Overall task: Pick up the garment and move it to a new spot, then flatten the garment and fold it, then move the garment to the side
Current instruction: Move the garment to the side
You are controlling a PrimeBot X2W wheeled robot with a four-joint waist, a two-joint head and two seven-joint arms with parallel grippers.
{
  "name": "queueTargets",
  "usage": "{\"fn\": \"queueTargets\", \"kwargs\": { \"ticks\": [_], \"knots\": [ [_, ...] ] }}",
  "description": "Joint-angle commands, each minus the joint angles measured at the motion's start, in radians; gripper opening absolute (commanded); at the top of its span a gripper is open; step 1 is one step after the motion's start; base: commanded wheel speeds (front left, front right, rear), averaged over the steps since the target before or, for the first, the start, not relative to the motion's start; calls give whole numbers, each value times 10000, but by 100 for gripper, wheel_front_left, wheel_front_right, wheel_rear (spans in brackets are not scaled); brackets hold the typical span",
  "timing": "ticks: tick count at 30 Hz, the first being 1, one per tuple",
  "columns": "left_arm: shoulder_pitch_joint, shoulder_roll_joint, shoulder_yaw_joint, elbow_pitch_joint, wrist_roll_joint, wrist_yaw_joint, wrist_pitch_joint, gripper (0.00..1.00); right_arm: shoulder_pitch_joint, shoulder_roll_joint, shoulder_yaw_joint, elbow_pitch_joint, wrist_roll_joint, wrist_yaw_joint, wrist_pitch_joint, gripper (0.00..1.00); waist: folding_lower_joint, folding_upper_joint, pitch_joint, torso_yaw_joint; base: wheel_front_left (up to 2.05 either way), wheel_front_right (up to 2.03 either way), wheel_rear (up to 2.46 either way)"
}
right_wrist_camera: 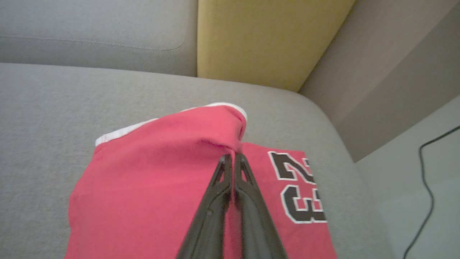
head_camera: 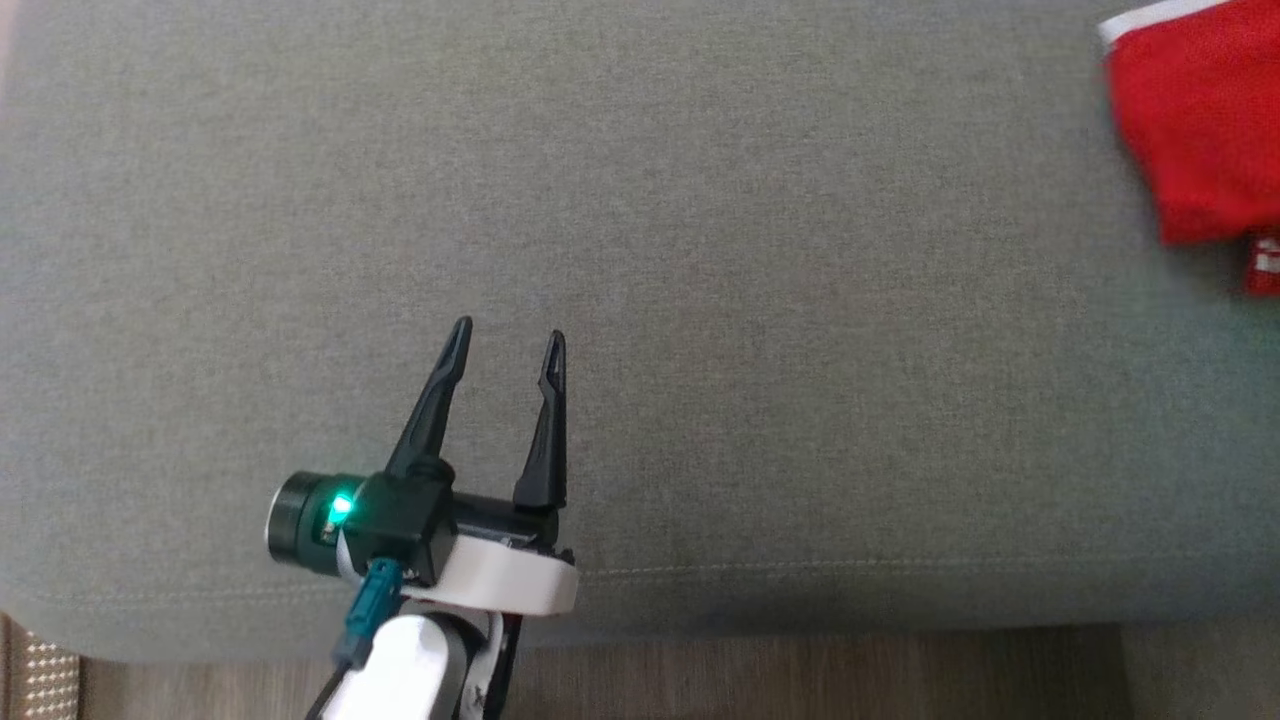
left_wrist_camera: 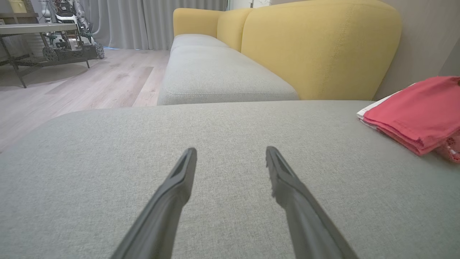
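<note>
Lying folded at the far right of the grey cushion, the red garment bunches up where the right gripper clenches a ridge of its fabric. The left gripper hangs spread wide, well apart.

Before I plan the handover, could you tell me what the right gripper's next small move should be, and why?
Probably a slight lift: the right gripper is shut on a raised fold of the folded red jersey, which lies on the grey cushion, while the left gripper stands open, apart.
</note>
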Motion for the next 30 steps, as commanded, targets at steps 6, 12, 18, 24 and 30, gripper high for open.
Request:
{"fn": "queueTargets", "kwargs": {
  "ticks": [6,12,18,24,30],
  "knots": [
    [-495,14,481,-304,28,-92,-51,100,-385,-269,-1305,-424,-2276,-4,-100,0,0,0,239,-154,0,0,0],
    [-617,14,501,-287,67,-154,-51,100,-262,-13,-1829,-793,-3578,-4,266,0,0,0,349,-173,0,0,0],
    [-693,14,532,-265,19,-180,-51,100,90,230,-2769,-1622,-5190,-4,574,100,0,0,366,-119,0,0,0],
    [-582,14,608,-167,7,-141,-51,100,724,1057,-3502,-2734,-6835,-4,807,100,0,0,45,-102,0,0,0],
    [-328,14,809,-99,-125,18,-51,100,1750,2354,-2912,-3665,-7043,-4,-140,100,0,0,-579,7,0,0,0]
  ]
}}
